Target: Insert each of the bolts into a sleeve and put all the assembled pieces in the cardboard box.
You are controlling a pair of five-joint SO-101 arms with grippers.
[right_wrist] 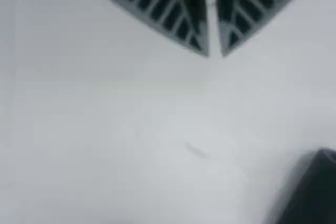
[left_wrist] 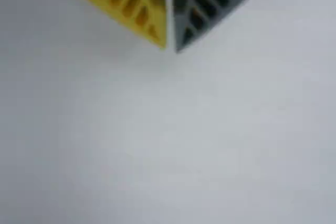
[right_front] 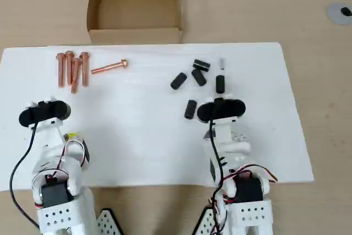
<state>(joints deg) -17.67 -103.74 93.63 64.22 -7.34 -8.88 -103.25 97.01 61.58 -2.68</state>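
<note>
Bolts [right_front: 72, 71] wait untouched, sleeves [right_front: 199, 78] well apart; your left gripper [left_wrist: 170, 45] and right gripper [right_wrist: 213, 52] both pinched closed, empty; open wide, take the stray bolt [right_front: 109, 67] mid-shank.

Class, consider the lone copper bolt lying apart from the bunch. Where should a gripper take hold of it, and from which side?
I'd grip the lone bolt mid-shank, coming straight down from above with jaws across its length. It lies flat on the white sheet, clear of the bunch, so both sides are free.
</note>
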